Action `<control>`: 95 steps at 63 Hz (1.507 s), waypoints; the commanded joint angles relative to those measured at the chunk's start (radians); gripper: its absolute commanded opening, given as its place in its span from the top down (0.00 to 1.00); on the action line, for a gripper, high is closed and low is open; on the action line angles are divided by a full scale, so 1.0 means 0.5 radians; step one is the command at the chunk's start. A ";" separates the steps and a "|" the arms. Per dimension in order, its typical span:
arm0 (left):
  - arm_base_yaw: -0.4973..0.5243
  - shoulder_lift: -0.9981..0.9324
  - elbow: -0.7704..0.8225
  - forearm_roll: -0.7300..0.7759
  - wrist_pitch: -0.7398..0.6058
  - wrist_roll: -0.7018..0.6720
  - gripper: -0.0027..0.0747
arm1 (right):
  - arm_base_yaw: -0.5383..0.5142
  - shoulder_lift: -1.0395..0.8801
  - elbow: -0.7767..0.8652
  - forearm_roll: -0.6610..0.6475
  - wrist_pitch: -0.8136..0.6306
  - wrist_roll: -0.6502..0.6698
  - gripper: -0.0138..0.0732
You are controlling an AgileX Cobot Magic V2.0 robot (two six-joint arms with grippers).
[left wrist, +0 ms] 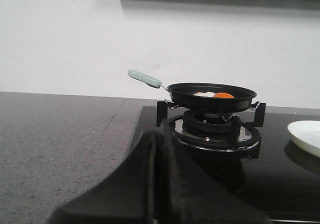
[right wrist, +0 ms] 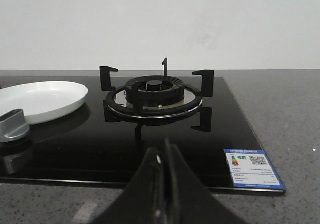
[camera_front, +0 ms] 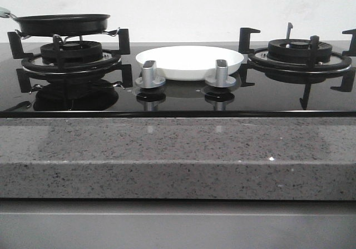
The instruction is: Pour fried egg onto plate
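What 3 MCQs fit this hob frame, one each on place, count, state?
1. Where is the plate?
A. On the left burner
B. Between the two burners
C. On the stone counter

2. How many control knobs show?
A. One
B. Two
C. Four

3. Where is the fried egg now?
A. In the frying pan
B. On the plate
C. On the hob glass

Key: 1 B, the front view shows it centred behind the knobs. 2 B, two silver knobs stand in front of the plate. 3 A, the left wrist view shows it inside the pan, and the plate is bare.
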 commanded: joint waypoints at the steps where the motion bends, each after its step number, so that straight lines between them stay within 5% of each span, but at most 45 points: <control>1: 0.000 -0.034 0.013 -0.015 -0.156 -0.021 0.99 | 0.004 -0.034 -0.010 -0.016 -0.146 -0.005 0.98; 63: 0.000 -0.034 -0.019 -0.014 -0.222 -0.017 0.99 | 0.004 -0.034 -0.072 -0.016 -0.136 -0.005 0.98; 95: -0.005 0.422 -1.110 -0.024 0.919 -0.017 0.99 | 0.004 0.404 -1.066 -0.029 0.743 -0.007 0.98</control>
